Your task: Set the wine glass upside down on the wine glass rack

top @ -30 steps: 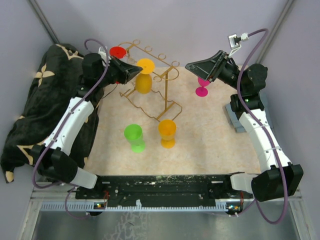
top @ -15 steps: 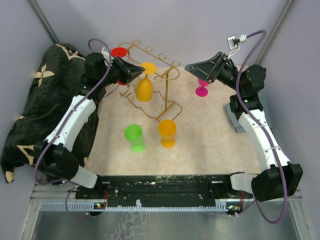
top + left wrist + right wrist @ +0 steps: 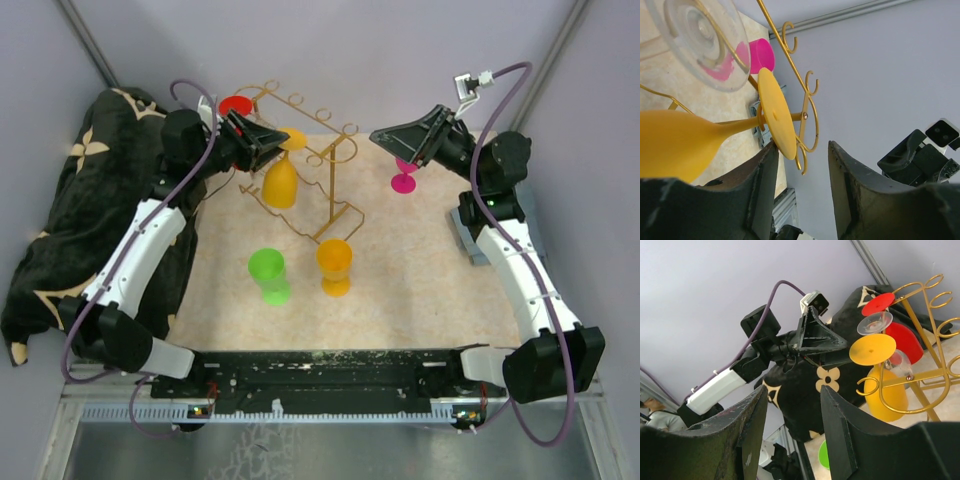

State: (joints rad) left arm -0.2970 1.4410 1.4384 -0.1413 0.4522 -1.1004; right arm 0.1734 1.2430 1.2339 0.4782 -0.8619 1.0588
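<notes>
A yellow wine glass (image 3: 280, 185) hangs upside down on the gold wine glass rack (image 3: 330, 165). Its stem sits in a wire loop, and its round foot (image 3: 776, 115) rests on top. My left gripper (image 3: 262, 143) is just left of that foot, open. In the left wrist view the left gripper (image 3: 802, 150) has its jaws apart, with the foot's rim next to the left finger (image 3: 760, 185). My right gripper (image 3: 400, 133) hovers open and empty to the right of the rack. The right wrist view shows the right gripper (image 3: 793, 392) facing the rack (image 3: 920, 375) and the yellow glass (image 3: 885, 400).
A red glass (image 3: 236, 104) and a clear glass (image 3: 875, 322) also hang on the rack. A pink glass (image 3: 404, 180) stands at the back right. A green glass (image 3: 268, 272) and an orange glass (image 3: 334, 265) stand in front. Black patterned cloth (image 3: 60, 230) lies left, with a grey block (image 3: 468, 235) right.
My left gripper has gone from shut on the yellow glass's foot to open. The glass's bowl has swung lower and slightly left under the rack. The right arm has not moved.
</notes>
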